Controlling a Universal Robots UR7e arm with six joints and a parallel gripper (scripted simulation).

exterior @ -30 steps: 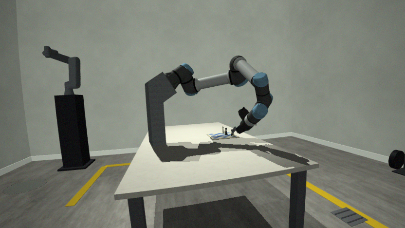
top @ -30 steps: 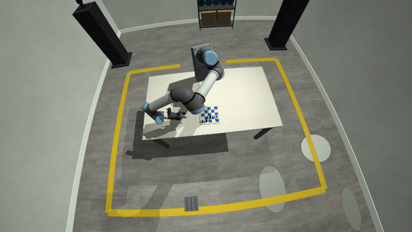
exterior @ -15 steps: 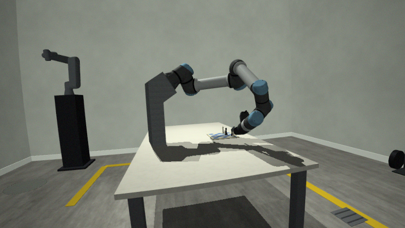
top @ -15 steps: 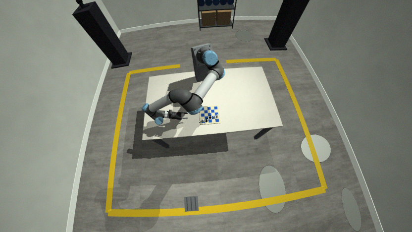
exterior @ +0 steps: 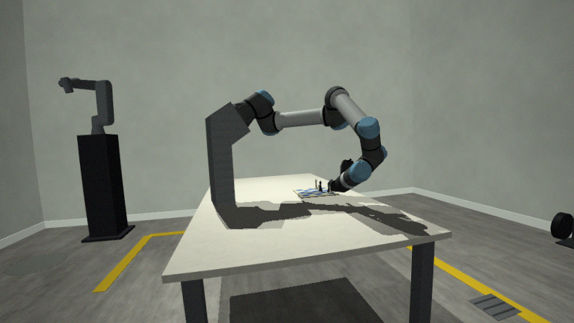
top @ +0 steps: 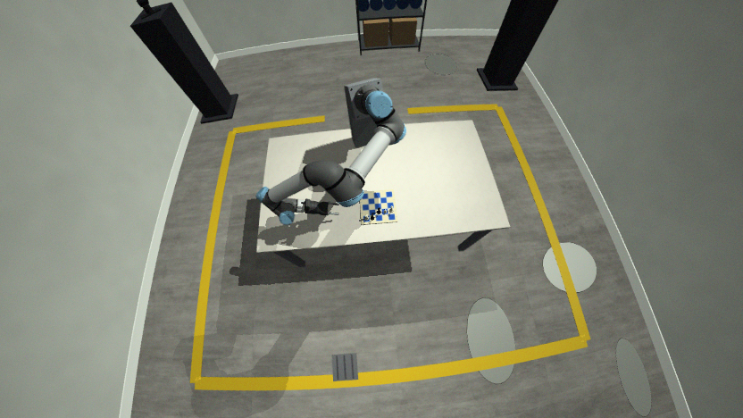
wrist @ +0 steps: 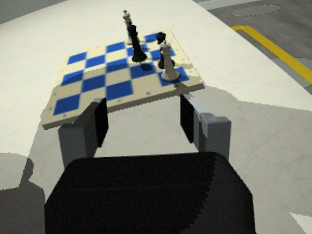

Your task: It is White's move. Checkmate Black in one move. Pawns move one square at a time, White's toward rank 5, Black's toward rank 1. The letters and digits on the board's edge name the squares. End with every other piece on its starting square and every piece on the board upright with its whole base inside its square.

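Observation:
The blue and cream chessboard (top: 389, 201) (exterior: 301, 194) (wrist: 94, 82) lies on the table. In the wrist view, a white piece (wrist: 170, 71) stands on the blue corner square at the near right. A shorter black piece (wrist: 161, 38) stands just behind it, partly hidden. A tall black piece (wrist: 135, 46) stands farther in, and a tall white piece (wrist: 128, 25) stands beyond it. Something pale shows beside the tall black piece, too hidden to name. The edge letters are too blurred to read. My gripper (top: 335, 209) (wrist: 143, 111) is open and empty, beside the board's near edge, with its fingers pointing toward the board.
The board sits near one long edge of the white table (top: 441, 171) (exterior: 256, 241) (wrist: 145, 137). The arm's elbow hangs above the table beside the board in the top view. Arm shadows cross the table. Dark columns (top: 181, 62) and a shelf (top: 390, 18) stand away from the table.

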